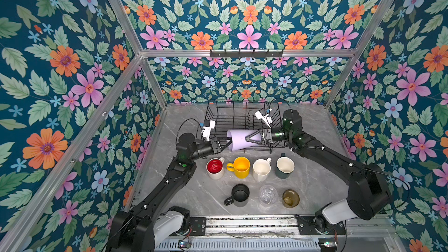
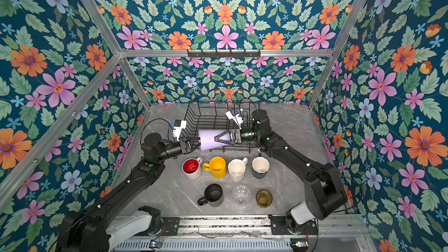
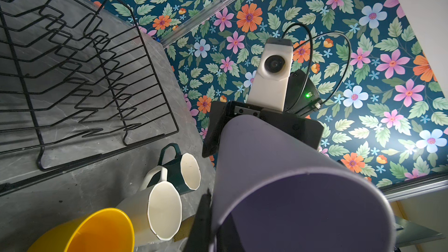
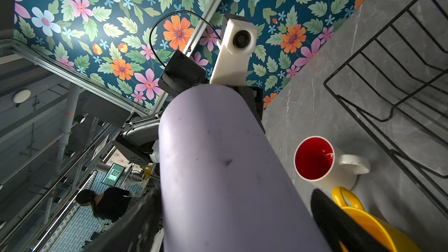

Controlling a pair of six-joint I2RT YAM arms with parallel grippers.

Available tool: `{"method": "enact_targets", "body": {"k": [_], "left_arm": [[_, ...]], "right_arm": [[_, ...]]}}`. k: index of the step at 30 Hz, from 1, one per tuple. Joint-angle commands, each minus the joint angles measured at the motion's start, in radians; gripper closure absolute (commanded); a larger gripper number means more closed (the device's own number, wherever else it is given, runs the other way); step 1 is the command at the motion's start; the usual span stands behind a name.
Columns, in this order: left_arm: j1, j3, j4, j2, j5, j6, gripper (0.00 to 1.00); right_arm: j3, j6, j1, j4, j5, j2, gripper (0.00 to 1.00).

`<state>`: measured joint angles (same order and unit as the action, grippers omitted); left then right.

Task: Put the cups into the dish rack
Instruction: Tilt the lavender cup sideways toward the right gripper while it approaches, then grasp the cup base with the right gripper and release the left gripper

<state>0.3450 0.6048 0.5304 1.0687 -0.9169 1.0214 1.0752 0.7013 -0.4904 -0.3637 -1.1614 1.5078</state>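
Lilac tumbler is hanging in the air on its side, over the near wall of the dish rack and clear of the table.

1. Axis. I am reading the long axis as roughly level and running along the rack's near wall. The wide mouth is facing the left gripper and the narrow base is facing the right gripper. The rack's floor is lying beyond and below the tumbler.
2. Left gripper. It is clamping the wall at the mouth. In the left wrist view I am seeing one of its fingers against the outside of the rim.
3. Right gripper. Its jaws are standing wide, straddling the narrow end. I cannot tell whether the fingers are bearing on the wall or just clearing it.
4. Judgement. I am treating this as a hand-over. The right arm is sitting nearer the rack, so it should be carrying the tumbler in once its hold is sure.

Count: I am counting eight cups.
- One is aloft.
- Four are standing in the row near the rack: white mug with red inside, yellow mug, cream mug and dark green mug.
- Three are standing in the nearer row: black mug, clear glass and amber glass.
- There is one rack, and no cup is sitting in it yet.
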Motion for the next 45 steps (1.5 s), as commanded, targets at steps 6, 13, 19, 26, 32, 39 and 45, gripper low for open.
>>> {"method": "enact_targets", "body": {"k": [6,13,19,26,32,39,45], "left_arm": [[-0.001,-0.002,0.055,0.004,-0.02,0.008,1.0],[0.0,0.002,0.066,0.007,-0.029,0.014,1.0],[-0.001,0.012,0.066,0.014,-0.037,0.015,1.0],[0.0,0.019,0.044,0.014,-0.038,0.005,1.0],[-0.001,0.029,0.001,0.003,-0.035,-0.021,1.0],[-0.012,0.055,-0.135,-0.021,0.012,-0.094,0.63],[-0.041,0.058,-0.238,-0.049,0.07,-0.152,0.23]], "right_arm": [[0.015,0.032,-0.025,-0.084,-0.029,0.022,0.08],[0.025,0.042,-0.045,-0.084,-0.04,0.044,0.16],[0.03,0.047,-0.046,-0.077,-0.048,0.046,0.33],[0.046,0.03,-0.046,-0.03,-0.048,0.048,0.67],[0.073,0.04,-0.046,-0.004,-0.038,0.054,0.95],[0.127,0.034,-0.035,0.09,-0.008,0.04,1.0],[0.168,-0.031,0.028,0.253,0.046,-0.016,1.0]]}}
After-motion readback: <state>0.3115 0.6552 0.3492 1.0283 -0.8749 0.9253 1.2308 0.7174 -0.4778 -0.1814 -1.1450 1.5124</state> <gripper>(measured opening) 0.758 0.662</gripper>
